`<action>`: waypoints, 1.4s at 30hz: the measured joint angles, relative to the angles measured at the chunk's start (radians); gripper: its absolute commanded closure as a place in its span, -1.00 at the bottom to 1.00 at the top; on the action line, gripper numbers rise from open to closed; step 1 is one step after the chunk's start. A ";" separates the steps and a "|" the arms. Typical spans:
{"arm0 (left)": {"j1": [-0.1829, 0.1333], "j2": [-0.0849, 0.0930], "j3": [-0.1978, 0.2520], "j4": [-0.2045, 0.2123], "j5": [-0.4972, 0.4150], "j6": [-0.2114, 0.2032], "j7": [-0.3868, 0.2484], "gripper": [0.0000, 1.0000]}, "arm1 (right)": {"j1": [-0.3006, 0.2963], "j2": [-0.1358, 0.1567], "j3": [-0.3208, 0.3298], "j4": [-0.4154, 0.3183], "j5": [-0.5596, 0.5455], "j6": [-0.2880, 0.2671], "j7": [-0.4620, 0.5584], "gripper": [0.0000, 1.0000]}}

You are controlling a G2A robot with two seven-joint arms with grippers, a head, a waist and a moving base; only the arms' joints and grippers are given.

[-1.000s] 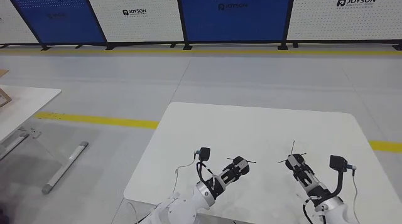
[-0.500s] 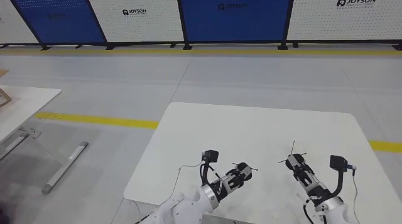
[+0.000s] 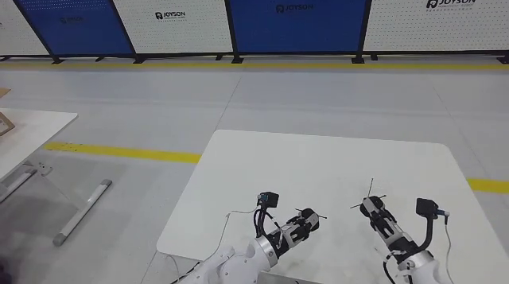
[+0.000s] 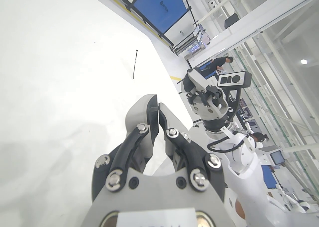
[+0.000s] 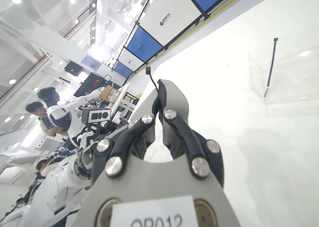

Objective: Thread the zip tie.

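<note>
The right tool (image 5: 159, 86) is closed on a black zip tie (image 5: 150, 75), pinched between its pads. The strap's square head pokes out past the fingertips. The left tool (image 4: 158, 102) sits level with the right one and apart from it, with its fingers pressed together. In the top view a thin dark line crosses its tip, but I cannot tell what that is. A second zip tie (image 5: 272, 62) lies flat on the white worktop (image 3: 318, 165) ahead of both tools, nearer the right one, its head end pointing away from them.
</note>
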 measured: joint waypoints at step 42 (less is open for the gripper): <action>0.000 0.000 0.000 0.000 0.000 0.000 0.000 1.00 | -0.047 -0.043 -0.151 0.079 0.039 -0.096 -0.225 1.00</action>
